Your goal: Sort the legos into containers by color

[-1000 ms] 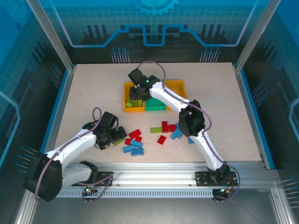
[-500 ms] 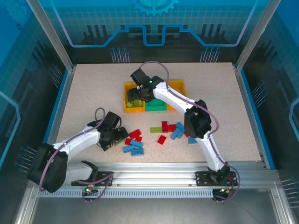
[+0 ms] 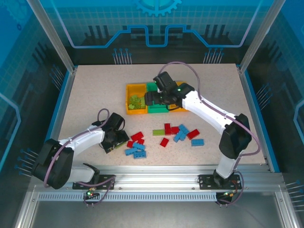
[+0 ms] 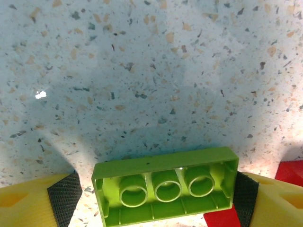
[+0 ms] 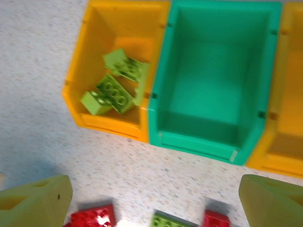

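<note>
In the left wrist view a lime green lego [image 4: 163, 189] lies underside up on the table, lengthwise between my left gripper's [image 4: 154, 201] pads. The right pad [image 4: 245, 198] touches its end, and a thin gap shows at the left pad [image 4: 64, 198]. That gripper [image 3: 118, 139] is low beside the red and blue legos [image 3: 137, 145]. My right gripper [image 3: 151, 99] hangs open and empty over the containers. The left orange bin [image 5: 83, 71] holds several lime legos [image 5: 116, 87]. The green middle bin [image 5: 218, 71] is empty.
More loose legos lie mid-table: a lime one [image 3: 158, 132], red ones [image 3: 167, 128] and blue ones [image 3: 180, 135]. The right orange bin [image 5: 289, 94] is partly seen. A raised blue rim [image 3: 254, 109] borders the table. Bare speckled tabletop lies far left and far right.
My right gripper has swung right, from over the left orange bin to over the green bin, and its jaws have spread. My left gripper has settled closer around the lime lego.
</note>
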You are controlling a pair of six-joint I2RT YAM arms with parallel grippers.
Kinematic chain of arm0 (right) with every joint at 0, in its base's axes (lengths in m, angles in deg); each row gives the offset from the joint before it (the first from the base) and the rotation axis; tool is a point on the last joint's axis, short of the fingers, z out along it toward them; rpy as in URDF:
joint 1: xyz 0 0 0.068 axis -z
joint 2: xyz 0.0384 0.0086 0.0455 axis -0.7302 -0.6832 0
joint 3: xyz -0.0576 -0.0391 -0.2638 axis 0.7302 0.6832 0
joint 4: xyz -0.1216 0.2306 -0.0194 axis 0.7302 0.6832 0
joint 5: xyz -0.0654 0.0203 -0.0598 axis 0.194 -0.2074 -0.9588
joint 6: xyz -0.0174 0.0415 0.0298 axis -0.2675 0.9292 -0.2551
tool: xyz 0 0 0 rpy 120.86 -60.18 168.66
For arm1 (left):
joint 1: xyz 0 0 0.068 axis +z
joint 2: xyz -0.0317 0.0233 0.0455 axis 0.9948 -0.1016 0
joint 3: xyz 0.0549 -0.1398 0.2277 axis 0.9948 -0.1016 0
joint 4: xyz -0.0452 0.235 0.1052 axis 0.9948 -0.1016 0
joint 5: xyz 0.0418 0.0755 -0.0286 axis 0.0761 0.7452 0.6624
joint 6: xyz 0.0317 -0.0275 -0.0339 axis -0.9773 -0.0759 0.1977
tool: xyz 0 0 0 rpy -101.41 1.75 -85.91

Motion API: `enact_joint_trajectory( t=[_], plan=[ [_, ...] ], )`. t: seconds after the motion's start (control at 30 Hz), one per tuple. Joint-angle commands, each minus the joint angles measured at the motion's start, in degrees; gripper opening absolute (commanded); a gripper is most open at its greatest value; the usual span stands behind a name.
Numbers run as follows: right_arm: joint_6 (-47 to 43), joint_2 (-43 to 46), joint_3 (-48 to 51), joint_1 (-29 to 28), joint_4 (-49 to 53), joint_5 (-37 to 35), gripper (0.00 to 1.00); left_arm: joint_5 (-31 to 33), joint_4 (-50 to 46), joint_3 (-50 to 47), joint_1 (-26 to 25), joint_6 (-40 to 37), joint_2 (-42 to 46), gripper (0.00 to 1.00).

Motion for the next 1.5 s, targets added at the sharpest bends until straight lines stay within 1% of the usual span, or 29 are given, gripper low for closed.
enact_joint_trajectory(
  t=[0.0,0.17,0.3,0.37,0.5,0.6,0.7,0.9,1.03,1.1,1.17,1.3,1.37,1.43,1.47],
  plan=[
    [-1.4,4.7,7.1,3.5,-0.1,-2.5,0.93,-2.0,7.0,-0.4,-0.3,-0.8,-2.8,0.83],
    [-1.5,13.6,18.2,8.4,-0.5,-2.8,0.93,-0.8,6.3,0.5,-0.3,-1.8,-2.8,0.70],
    [-2.2,19.2,25.1,10.7,-0.5,-3.9,0.93,-0.7,5.4,1.5,-0.3,-2.2,-1.9,0.68],
    [-3.0,20.6,27.6,11.2,-0.7,-2.9,0.91,0.5,3.9,2.9,-0.3,-2.9,-0.6,0.68],
    [-2.0,20.7,31.1,10.8,-0.7,-0.1,0.88,3.3,0.2,9.1,-0.3,-5.5,1.2,0.67],
    [-0.4,21.0,33.0,9.7,-1.8,-0.1,0.88,4.7,-1.2,15.7,-0.3,-8.1,0.9,0.67],
    [0.7,21.3,34.9,9.4,-2.4,-0.5,0.88,5.3,-1.7,22.8,-0.3,-11.4,-1.8,0.67],
    [1.0,21.5,38.2,10.1,-0.4,-2.7,0.90,5.2,-2.4,37.2,0.5,-18.8,-12.0,0.68],
    [0.9,22.0,39.3,10.0,-1.0,-0.8,0.88,4.7,-2.4,44.9,1.4,-22.1,-19.4,0.68],
    [1.3,22.4,41.4,9.7,-2.0,0.6,0.87,4.4,-2.2,47.5,2.0,-22.8,-22.3,0.68],
    [1.6,22.4,41.5,9.3,-2.2,0.2,0.86,3.9,-1.7,49.6,2.5,-23.5,-25.3,0.68],
    [1.6,21.0,41.1,9.7,-0.2,-3.8,0.85,3.2,-2.5,53.9,2.9,-24.1,-29.6,0.70],
    [1.8,20.7,41.6,11.0,0.5,-4.6,0.82,3.0,-1.8,54.4,2.9,-23.8,-30.4,0.71],
    [0.9,21.3,43.2,12.8,-0.9,-3.2,0.77,2.7,-0.9,54.4,2.9,-23.7,-30.8,0.70],
    [-0.3,21.6,43.7,13.4,-1.6,-2.4,0.76,2.6,-0.7,54.6,2.9,-23.7,-31.1,0.71]
  ],
)
